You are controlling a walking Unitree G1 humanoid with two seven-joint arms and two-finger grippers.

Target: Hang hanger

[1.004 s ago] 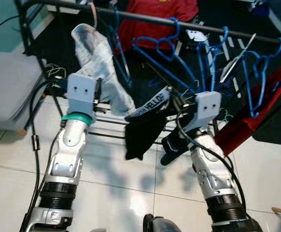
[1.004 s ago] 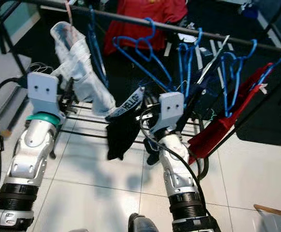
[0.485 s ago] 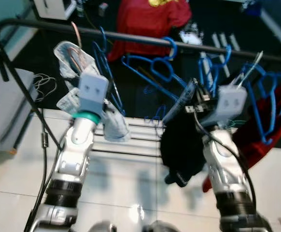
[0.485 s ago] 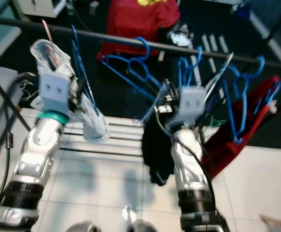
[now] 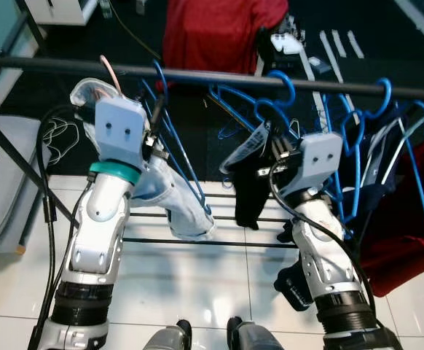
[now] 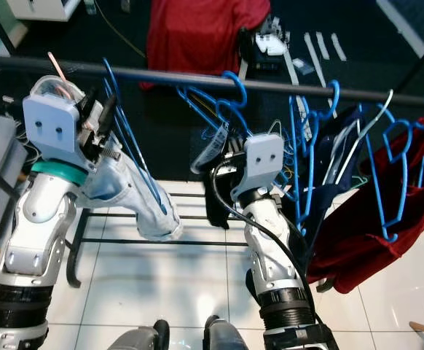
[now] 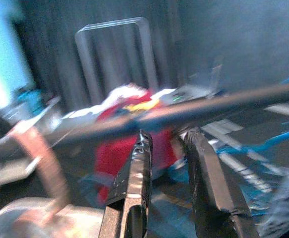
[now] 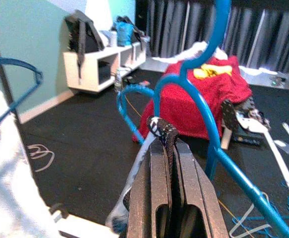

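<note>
A dark clothes rail (image 5: 219, 75) runs across in front of me. My right gripper (image 5: 274, 149) is just below it, shut on the grey waistband (image 8: 162, 130) of a black garment (image 5: 250, 197). A blue hanger (image 8: 204, 99) rises right beside those fingers, and its hook (image 5: 285, 80) curls at the rail. My left gripper (image 5: 156, 124) is up by the rail's left part, beside light denim jeans (image 5: 175, 204) that hang on a pink hanger (image 5: 170, 138). In the left wrist view its fingers (image 7: 137, 183) stand apart with nothing between them, and the rail (image 7: 224, 101) crosses just beyond.
Several more blue hangers (image 5: 358, 131) crowd the rail's right side, with a navy garment (image 5: 376, 168) and a red one (image 5: 409, 240). A red cloth (image 5: 219, 29) lies on the dark floor beyond. The rack's lower bars (image 5: 197, 240) cross white tiles. Grey furniture (image 5: 1, 189) stands left.
The view has shifted. Both arms have moved: the right one carried the black garment and its hanger along at about the same height, the left one came up beside the jeans.
</note>
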